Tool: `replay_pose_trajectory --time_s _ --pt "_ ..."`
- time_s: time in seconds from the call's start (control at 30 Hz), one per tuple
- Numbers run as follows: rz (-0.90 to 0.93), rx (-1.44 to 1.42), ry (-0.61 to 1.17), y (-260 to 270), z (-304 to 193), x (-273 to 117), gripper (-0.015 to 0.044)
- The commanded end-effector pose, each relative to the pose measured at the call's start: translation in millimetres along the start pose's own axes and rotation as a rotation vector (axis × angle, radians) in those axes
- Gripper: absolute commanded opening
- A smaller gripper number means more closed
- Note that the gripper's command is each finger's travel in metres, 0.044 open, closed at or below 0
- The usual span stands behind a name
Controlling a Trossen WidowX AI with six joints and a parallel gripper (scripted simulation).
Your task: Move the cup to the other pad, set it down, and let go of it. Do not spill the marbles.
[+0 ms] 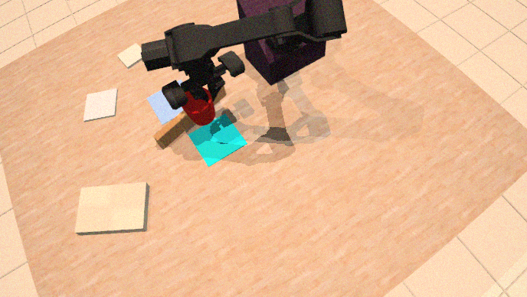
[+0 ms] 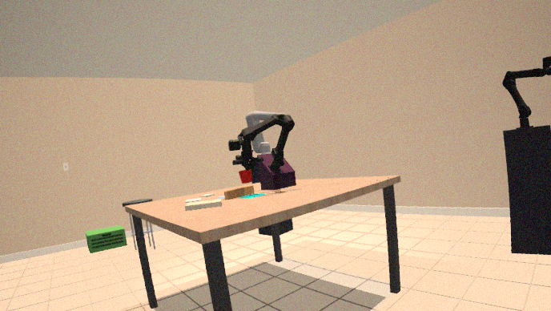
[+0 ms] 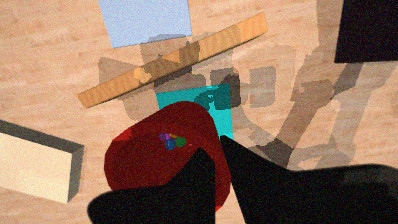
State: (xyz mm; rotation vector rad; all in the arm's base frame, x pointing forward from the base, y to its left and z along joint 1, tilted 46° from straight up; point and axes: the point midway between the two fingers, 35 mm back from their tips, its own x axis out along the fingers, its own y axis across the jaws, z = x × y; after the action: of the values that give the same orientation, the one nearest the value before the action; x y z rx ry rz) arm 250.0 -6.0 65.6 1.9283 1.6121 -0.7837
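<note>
The red cup (image 1: 200, 111) (image 2: 245, 176) (image 3: 135, 160) hangs in the air above the table, slightly tilted. My gripper (image 3: 216, 141) is shut on its wall. Several small marbles (image 3: 172, 142) lie inside the cup in the wrist view. The cyan pad (image 1: 218, 149) (image 2: 253, 195) (image 3: 225, 119) lies on the near side of the wooden bar, partly hidden behind the cup in the wrist view. The pale blue pad (image 1: 164, 109) (image 3: 147, 22) lies on the bar's other side, partly covered by the arm in the top view.
A wooden bar (image 1: 170, 132) (image 2: 239, 192) (image 3: 227, 36) stands between the two pads. A thick cream block (image 1: 112, 208) (image 2: 203, 204) (image 3: 35, 165) and two thin pale tiles (image 1: 100, 104) (image 1: 130, 56) lie on the table. The dark purple base block (image 1: 285, 61) (image 2: 278, 178) stands under the arm.
</note>
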Motion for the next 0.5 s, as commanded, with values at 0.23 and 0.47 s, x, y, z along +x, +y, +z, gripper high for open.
replay_pose_trajectory --time_s 0.23,0.47 --pt "-0.001 0.003 0.006 -8 -25 0 0.0000" --pt "-0.001 0.003 0.006 -9 -28 2 0.0000"
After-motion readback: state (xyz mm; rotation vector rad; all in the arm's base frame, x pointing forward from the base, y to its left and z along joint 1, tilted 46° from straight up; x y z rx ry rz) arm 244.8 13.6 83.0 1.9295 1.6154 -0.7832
